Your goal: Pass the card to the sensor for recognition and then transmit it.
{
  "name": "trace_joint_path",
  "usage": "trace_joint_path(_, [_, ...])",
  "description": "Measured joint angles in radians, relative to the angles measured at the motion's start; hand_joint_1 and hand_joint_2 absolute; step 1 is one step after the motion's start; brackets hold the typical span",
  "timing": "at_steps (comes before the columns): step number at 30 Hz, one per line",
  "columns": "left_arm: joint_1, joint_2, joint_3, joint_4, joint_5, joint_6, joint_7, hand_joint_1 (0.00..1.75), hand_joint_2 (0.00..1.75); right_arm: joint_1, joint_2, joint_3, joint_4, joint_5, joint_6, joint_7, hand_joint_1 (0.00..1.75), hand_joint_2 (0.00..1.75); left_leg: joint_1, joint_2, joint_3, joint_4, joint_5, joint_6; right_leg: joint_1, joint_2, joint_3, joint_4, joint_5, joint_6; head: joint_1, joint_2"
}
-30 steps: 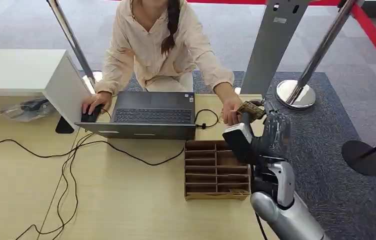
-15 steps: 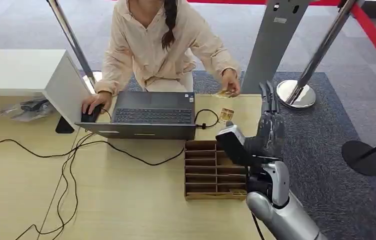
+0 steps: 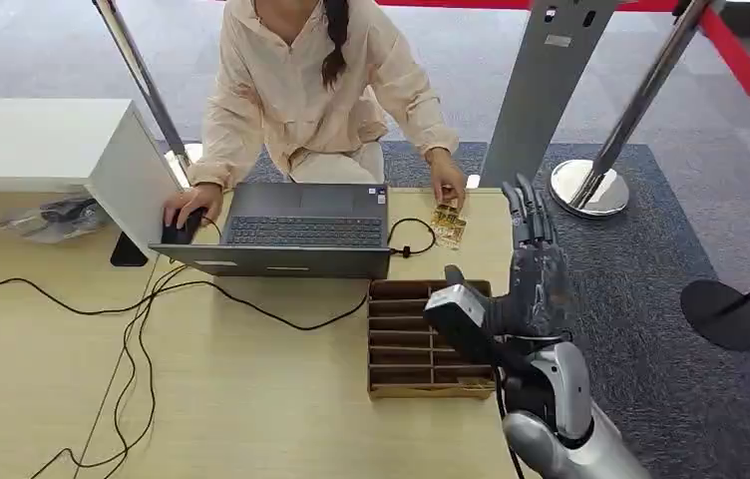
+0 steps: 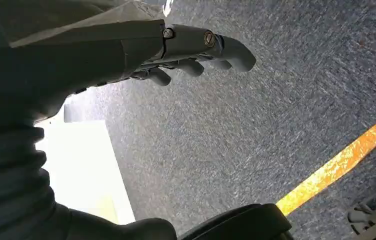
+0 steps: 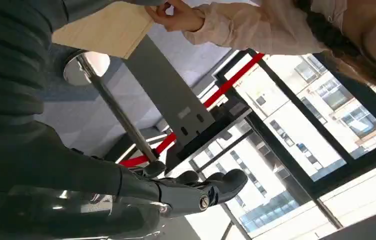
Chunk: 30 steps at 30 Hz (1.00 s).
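Pale wood desk (image 3: 251, 389) and dark blue-grey carpet (image 3: 670, 249) meet you in the head view, with a person in a cream shirt (image 3: 301, 80) seated across the desk behind an open dark grey laptop (image 3: 296, 232). Your right hand (image 3: 531, 274) is raised over the desk's right edge, fingers (image 3: 526, 205) straight, spread and pointing away from you, holding nothing. Just beyond and to the left of those fingertips, the person's hand (image 3: 448, 188) rests on the small yellow patterned card (image 3: 448, 226), which lies on the desk apart from your hand. Directly left of your wrist sits the brown cardboard slotted tray (image 3: 421, 344). Ahead of the hand stands a grey metal post panel (image 3: 546, 90), and to its right a chrome barrier stand (image 3: 590, 185) with a round base. Black cables (image 3: 142, 329) trail across the desk far to the left.

Your left wrist view shows the left hand (image 4: 176, 47) over the carpet, its fingers (image 4: 226, 45) loosely extended and slightly curved, with nothing in them. An orange floor stripe (image 4: 336, 165) runs beyond it.

Your right wrist view shows the right hand (image 5: 176, 192) with fingers (image 5: 221, 182) extended and empty. Past it you see the grey post panel (image 5: 171, 105), the chrome stand (image 5: 86, 67), the desk edge (image 5: 106, 30) and the person's hand (image 5: 178, 15) at that edge; you cannot make out the card there.
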Motion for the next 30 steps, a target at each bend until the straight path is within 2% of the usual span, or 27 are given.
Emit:
trace_joint_path(6, [0.001, 0.000, 0.000, 0.000, 0.008, 0.002, -0.002, 0.00, 1.75, 0.039, -0.019, 0.007, -0.065, 0.029, 0.041, -0.002, 0.00, 1.75, 0.000, 0.000, 0.001, 0.000, 0.000, 0.000, 0.000, 0.000, 0.000, 0.000, 0.000, 0.000, 0.000, 0.000])
trace_joint_path(12, [0.001, 0.000, 0.000, 0.000, 0.008, 0.003, -0.011, 0.00, 1.75, 0.091, -0.071, 0.007, -0.128, 0.069, 0.072, 0.034, 0.00, 1.75, 0.000, 0.000, 0.001, 0.000, 0.000, 0.000, 0.000, 0.000, 0.000, 0.000, 0.000, 0.000, 0.000, 0.000])
trace_joint_path(30, [0.002, 0.000, 0.001, 0.006, 0.023, 0.014, -0.007, 0.00, 1.75, 0.195, -0.164, 0.006, -0.188, 0.097, 0.084, 0.089, 0.00, 1.75, 0.000, 0.000, 0.001, 0.000, 0.000, 0.000, 0.000, 0.000, 0.001, 0.000, 0.000, 0.000, 0.000, 0.000])
